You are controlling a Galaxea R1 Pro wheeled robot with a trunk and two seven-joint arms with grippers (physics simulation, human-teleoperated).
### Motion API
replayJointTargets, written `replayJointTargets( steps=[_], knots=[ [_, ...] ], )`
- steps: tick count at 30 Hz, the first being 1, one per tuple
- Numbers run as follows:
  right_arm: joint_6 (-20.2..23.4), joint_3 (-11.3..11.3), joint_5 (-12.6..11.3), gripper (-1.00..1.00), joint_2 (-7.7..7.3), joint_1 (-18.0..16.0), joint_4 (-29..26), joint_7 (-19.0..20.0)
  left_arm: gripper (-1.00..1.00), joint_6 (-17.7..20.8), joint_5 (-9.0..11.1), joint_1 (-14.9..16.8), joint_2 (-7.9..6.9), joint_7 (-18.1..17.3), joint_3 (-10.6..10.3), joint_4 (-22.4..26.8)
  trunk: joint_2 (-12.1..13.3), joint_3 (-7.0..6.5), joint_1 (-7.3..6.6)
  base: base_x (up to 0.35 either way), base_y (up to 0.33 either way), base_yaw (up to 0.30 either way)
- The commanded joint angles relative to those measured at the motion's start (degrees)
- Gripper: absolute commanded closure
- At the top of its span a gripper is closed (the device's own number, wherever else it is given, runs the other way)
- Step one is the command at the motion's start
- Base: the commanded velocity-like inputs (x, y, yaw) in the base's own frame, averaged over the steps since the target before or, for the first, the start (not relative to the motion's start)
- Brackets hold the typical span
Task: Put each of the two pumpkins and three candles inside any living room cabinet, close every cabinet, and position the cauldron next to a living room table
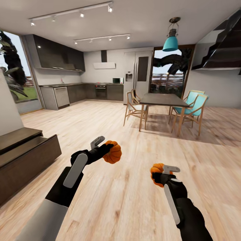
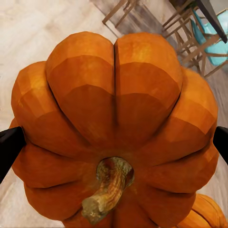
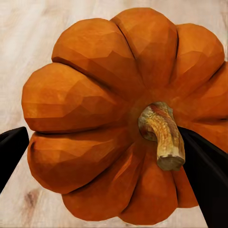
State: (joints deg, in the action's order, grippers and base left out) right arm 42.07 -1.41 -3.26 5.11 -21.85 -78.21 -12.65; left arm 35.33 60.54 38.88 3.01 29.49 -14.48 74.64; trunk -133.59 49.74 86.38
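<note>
Each of my grippers carries an orange ribbed pumpkin above the wooden floor. My left gripper [image 1: 106, 150] is shut on one pumpkin [image 1: 113, 152], which looms large in the left wrist view [image 2: 114, 123] with its stem toward the camera and a black finger [image 2: 9, 147] at each side. My right gripper [image 1: 164, 174] is shut on the other pumpkin [image 1: 156, 170], seen close in the right wrist view [image 3: 118, 109] between black fingers [image 3: 204, 175]. The dark brown cabinet [image 1: 23, 157] stands low at the left with a drawer pulled open. Candles, cauldron and coffee table are out of view.
A dark dining table [image 1: 164, 99] with teal and wooden chairs [image 1: 192, 103] stands ahead to the right. The kitchen counter [image 1: 80, 92] lines the back wall. A pale wall corner [image 1: 8, 110] rises behind the cabinet. Open wooden floor [image 1: 100, 120] lies between.
</note>
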Motion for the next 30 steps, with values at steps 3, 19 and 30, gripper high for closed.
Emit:
replayJointTargets(
  steps=[3, 19, 30],
  knots=[
    [0.2, 0.6, -0.2, 1.00, 0.07, 0.0, -0.2, -0.4, 1.00, -0.1, 0.6, 0.1, -0.01, 0.6, 0.0, 0.1, 0.0, 0.05, 0.02, 0.327, 0.000, 0.230],
    [0.1, 0.8, -0.1, 1.00, 0.08, 0.0, -0.2, -0.4, 1.00, 0.1, 0.6, 0.1, 0.02, 1.1, 0.1, 0.2, 2.4, -1.40, -1.30, 0.171, 0.000, 0.262],
    [0.1, 0.8, -0.1, 1.00, 0.08, 0.0, -0.2, -0.4, 1.00, -0.4, 0.6, 0.1, -0.02, 1.2, 0.1, 0.2, 6.8, -3.68, -3.71, 0.000, 0.000, 0.264]
  ],
)
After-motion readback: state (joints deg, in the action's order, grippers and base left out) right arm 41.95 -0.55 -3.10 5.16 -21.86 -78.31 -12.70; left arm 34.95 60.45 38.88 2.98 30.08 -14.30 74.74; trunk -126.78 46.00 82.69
